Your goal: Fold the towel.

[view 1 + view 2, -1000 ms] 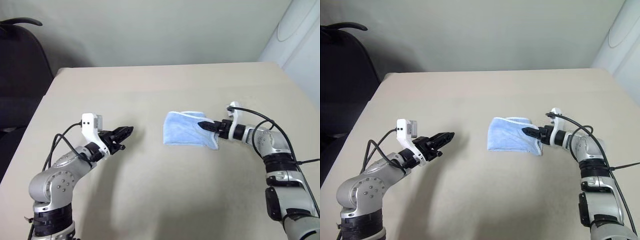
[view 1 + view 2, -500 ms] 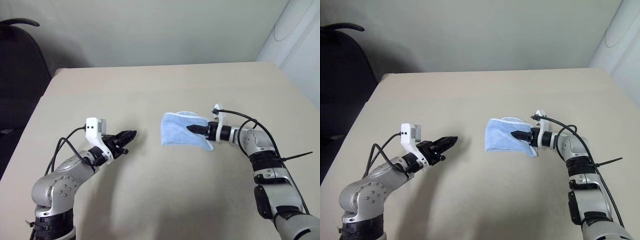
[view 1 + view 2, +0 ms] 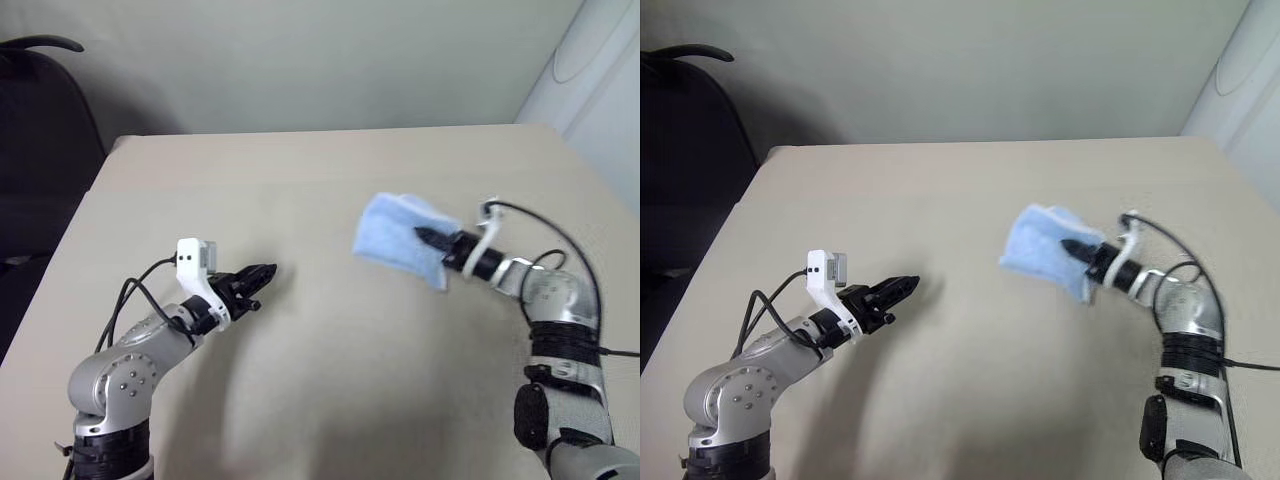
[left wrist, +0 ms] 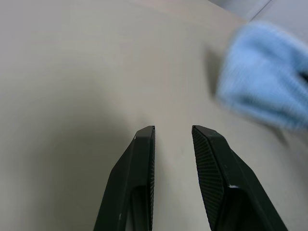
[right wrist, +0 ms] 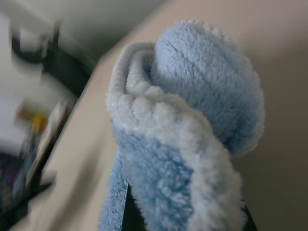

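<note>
Beige bench (image 3: 330, 380), pale wall behind, one dark chair (image 3: 40, 130) at the left edge. One towel (image 3: 398, 236), light blue, bunched, lifted off the bench at right, clamped in the right end effector (image 3: 424, 237). Left end effector (image 3: 262, 274) hangs over bare bench, fingers (image 4: 144, 163) slightly apart, holding nothing, well apart from the towel.

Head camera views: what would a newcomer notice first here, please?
First, the light blue towel, folded into a small bundle and lifted off the beige table toward its right side, pinched by the right gripper. Next, the left gripper, empty with its fingers slightly apart, hovering over the table's left side.
</note>
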Controlling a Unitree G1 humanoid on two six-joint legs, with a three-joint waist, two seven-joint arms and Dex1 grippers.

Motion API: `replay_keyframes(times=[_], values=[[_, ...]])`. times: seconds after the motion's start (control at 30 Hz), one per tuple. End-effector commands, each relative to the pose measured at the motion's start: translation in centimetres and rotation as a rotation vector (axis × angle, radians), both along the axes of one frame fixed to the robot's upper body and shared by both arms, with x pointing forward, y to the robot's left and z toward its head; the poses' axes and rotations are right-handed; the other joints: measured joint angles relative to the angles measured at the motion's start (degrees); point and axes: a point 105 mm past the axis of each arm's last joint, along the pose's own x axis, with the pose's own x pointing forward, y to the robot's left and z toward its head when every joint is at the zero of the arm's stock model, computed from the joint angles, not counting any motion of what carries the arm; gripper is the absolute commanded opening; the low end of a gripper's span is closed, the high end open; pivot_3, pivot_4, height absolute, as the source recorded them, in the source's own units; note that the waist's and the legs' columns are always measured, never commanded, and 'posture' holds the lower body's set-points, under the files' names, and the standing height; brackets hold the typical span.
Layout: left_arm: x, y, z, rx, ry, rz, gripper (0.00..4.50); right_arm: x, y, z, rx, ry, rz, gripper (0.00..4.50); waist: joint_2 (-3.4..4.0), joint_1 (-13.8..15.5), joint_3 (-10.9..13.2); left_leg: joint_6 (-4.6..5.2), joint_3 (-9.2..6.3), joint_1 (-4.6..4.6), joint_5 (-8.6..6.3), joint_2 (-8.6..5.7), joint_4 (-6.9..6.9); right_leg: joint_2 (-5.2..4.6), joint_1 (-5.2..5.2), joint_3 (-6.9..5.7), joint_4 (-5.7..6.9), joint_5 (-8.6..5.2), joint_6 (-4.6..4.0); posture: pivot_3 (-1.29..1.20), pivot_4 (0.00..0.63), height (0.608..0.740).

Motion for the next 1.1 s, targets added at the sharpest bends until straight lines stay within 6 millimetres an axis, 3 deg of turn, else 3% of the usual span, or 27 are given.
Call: replay_keyframes(times=[0.03,0.2,0.3,0.4,0.5,0.83,1.07,1.1], values=[[0.0,-0.2,1.1,-0.016,-0.047,-0.011,1.33,-1.2,-8.8,3.3,0.068,-0.072,-0.334,0.03,0.0,0.32,0.0,0.01,0.0,0.0,0.0,-0.01,-0.01,-0.02,0.0,0.01,0.0,0.0,0.0,0.0,0.15,0.74],[0.8,-1.2,1.2,-0.039,-0.044,-0.049,1.33,-2.3,-16.9,1.8,0.111,0.05,-0.644,0.03,-0.02,0.27,0.01,0.03,0.06,0.06,-0.02,0.02,-0.08,-0.02,0.02,0.08,0.0,-0.01,0.02,0.0,0.15,0.74],[1.5,-2.4,1.2,-0.045,-0.038,-0.088,1.33,-2.1,-19.3,-1.2,0.045,0.178,-0.771,0.03,0.0,0.03,0.02,0.1,0.16,0.2,-0.06,0.03,-0.17,-0.02,0.04,0.24,0.04,-0.02,0.04,0.0,0.15,0.74],[1.7,-3.1,1.4,-0.047,-0.046,-0.107,1.33,-2.1,-20.4,-2.8,-0.008,0.235,-0.835,0.03,0.04,-0.12,0.04,0.12,0.25,0.21,-0.06,0.04,-0.27,-0.02,-0.07,0.35,0.1,-0.01,0.05,0.0,0.15,0.74],[1.5,-3.1,1.4,-0.049,-0.05,-0.103,1.33,-2.2,-20.9,-3.2,-0.066,0.241,-0.847,0.86,0.08,-0.24,0.05,0.13,0.28,0.21,-0.06,0.04,-0.27,-0.02,-0.09,0.37,0.13,-0.01,0.05,0.0,0.15,0.74],[0.9,-2.0,0.6,-0.071,-0.028,-0.04,1.33,-3.9,-22.4,-1.7,-0.188,0.179,-0.842,4.45,0.08,0.03,0.05,0.2,0.26,0.21,-0.1,0.05,-0.26,-0.02,-0.01,0.33,0.1,-0.02,0.05,0.0,0.15,0.74],[2.3,-1.9,0.6,-0.058,-0.028,-0.052,1.33,-6.4,-23.6,-0.5,-0.277,0.125,-0.886,4.45,0.09,0.13,0.06,0.33,0.29,0.22,-0.17,0.04,-0.24,-0.03,0.01,0.35,0.07,-0.02,0.05,0.0,0.15,0.74],[2.9,-1.6,0.7,-0.051,-0.034,-0.032,1.33,-7.0,-23.7,-0.4,-0.363,0.117,-0.892,4.45,0.09,0.22,0.06,0.34,0.3,0.21,-0.18,0.04,-0.24,-0.03,0.01,0.34,0.06,-0.02,0.05,0.0,0.15,0.74]])
